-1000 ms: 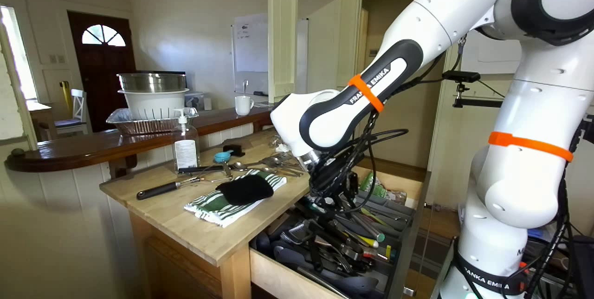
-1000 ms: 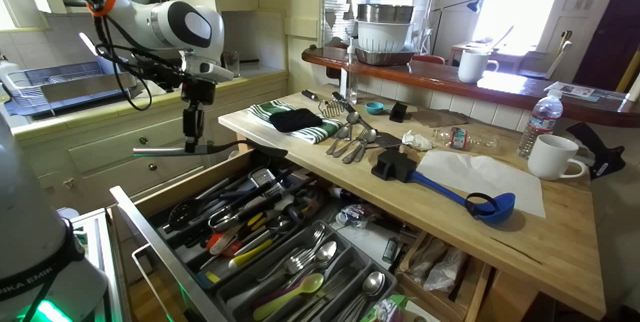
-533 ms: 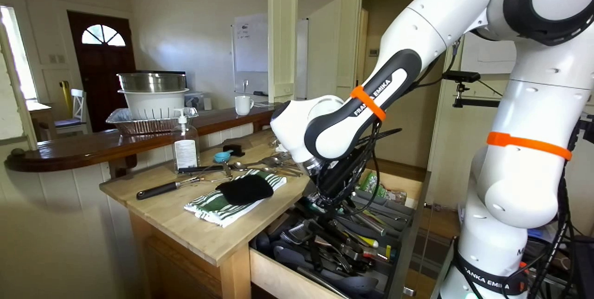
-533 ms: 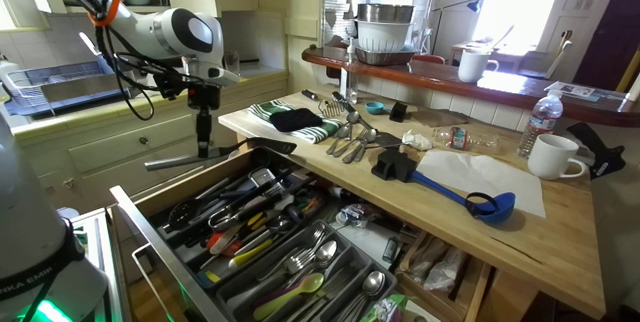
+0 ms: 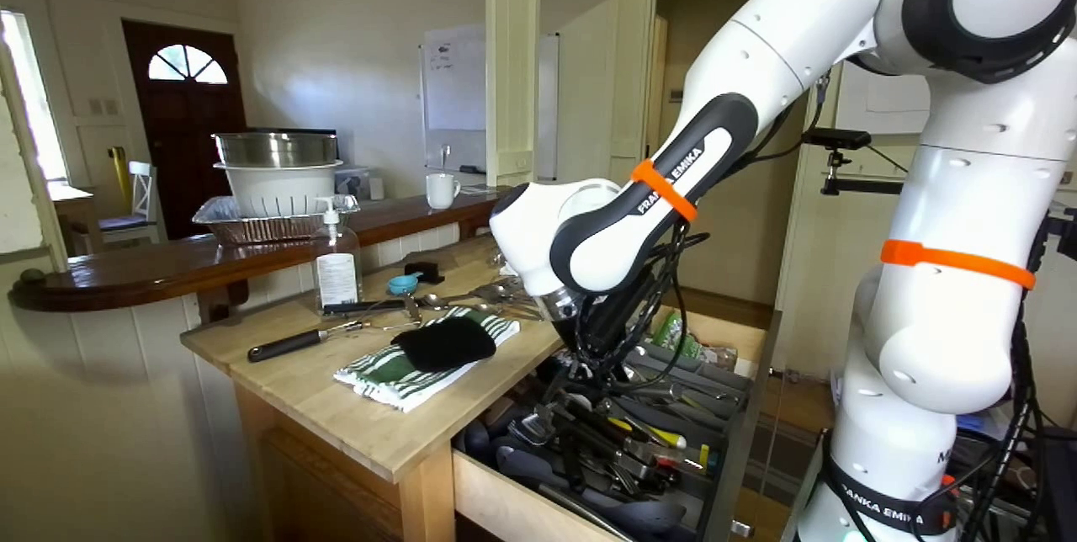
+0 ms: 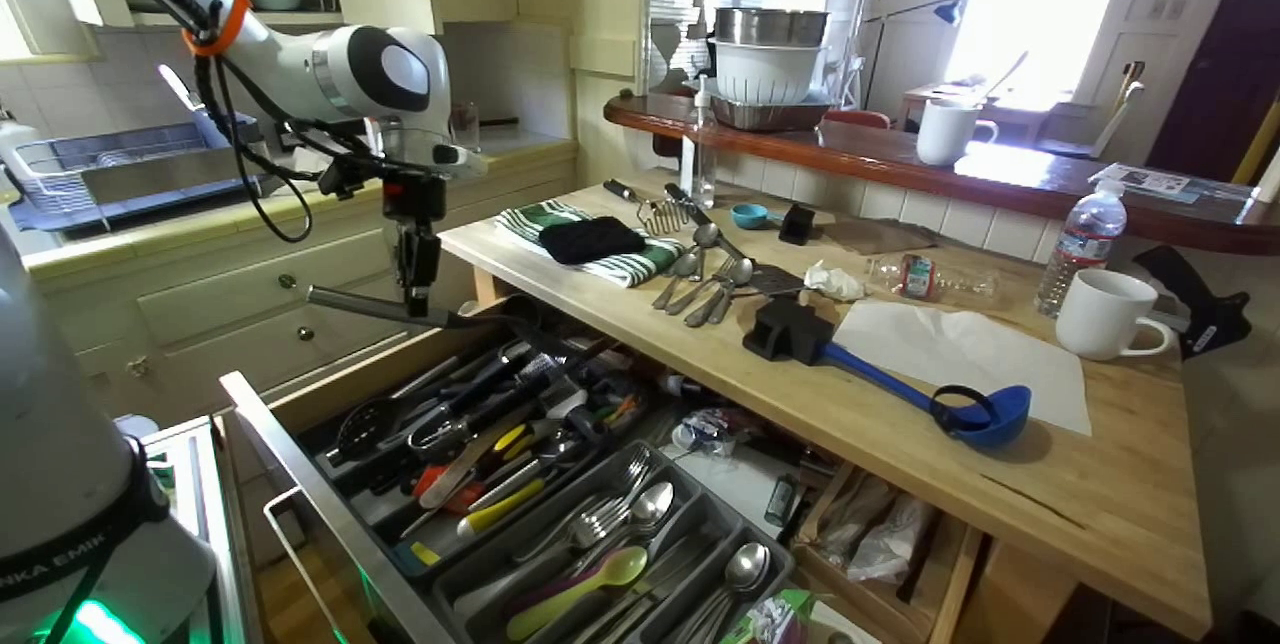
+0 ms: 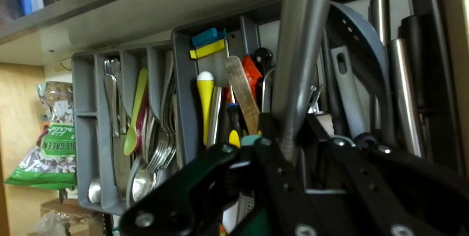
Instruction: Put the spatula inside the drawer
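A robot claw is pinching a spatula by its metal handle, holding it over an open drawer. The task is looking nearly finished: the spatula is hanging over the drawer, and in an exterior view it is sloping, handle end high, dark head dipping toward a crowd of tools. Whether the head is touching them is not showing clearly. Lowering the handle and letting go are probably what is remaining.

Inside the drawer, in the wrist view, a gray cutlery tray, divided into compartments, is holding forks and a lime green spoon. Beside it, a wider tray is holding a jumble: a yellow-handled tool, a flat wooden handle and many of the dark tools. A green printed bag is lying beside the cutlery tray. On a raised ledge behind the counter, a steel bowl is sitting on a white strainer, which is resting in a foil pan; the bowl's inside is not showing.
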Controlling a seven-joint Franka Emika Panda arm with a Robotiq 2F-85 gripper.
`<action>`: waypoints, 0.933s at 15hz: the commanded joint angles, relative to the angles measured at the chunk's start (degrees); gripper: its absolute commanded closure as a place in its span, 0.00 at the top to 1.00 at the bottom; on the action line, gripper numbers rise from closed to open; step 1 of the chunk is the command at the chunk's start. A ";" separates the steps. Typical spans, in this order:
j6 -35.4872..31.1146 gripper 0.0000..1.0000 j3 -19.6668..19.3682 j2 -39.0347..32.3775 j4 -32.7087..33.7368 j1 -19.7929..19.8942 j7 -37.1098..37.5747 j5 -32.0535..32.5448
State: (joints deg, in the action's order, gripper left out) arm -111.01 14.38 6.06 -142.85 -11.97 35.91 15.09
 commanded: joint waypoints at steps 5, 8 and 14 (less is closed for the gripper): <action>-5.92 0.06 0.45 -2.32 1.55 -0.07 -7.70 7.07; -9.42 0.06 0.24 -3.53 1.19 -0.07 -12.55 12.76; -20.62 0.06 -1.83 -7.16 0.56 0.64 -22.16 22.93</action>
State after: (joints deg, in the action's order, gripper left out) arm -126.35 13.65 0.74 -142.04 -11.94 17.96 33.02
